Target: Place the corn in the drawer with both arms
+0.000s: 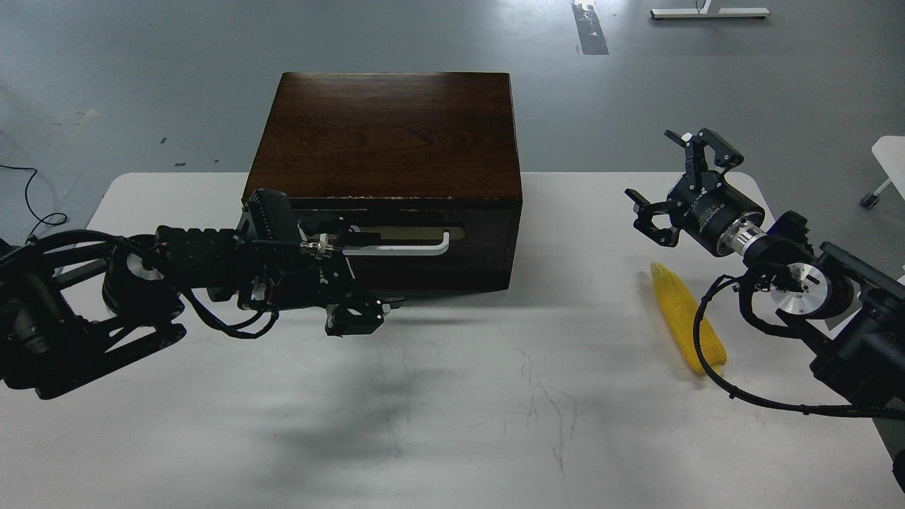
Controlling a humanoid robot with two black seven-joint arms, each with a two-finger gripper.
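Observation:
The dark brown wooden box (385, 134) stands at the back middle of the white table (495, 410). Its drawer (466, 254) is closed, with a brass plate and a white bar handle (413, 247) on the front. My left gripper (353, 274) is open and hangs just in front of the drawer's left part. One finger is above the handle's left end and one is below it near the table. The yellow corn (682, 322) lies on the table at the right, partly crossed by a black cable. My right gripper (661, 184) is open and empty, above and behind the corn.
The box takes up the back middle of the table. The table's right edge runs close beside the corn and the right arm. A white object (889, 152) stands off the table at the far right. Grey floor lies beyond.

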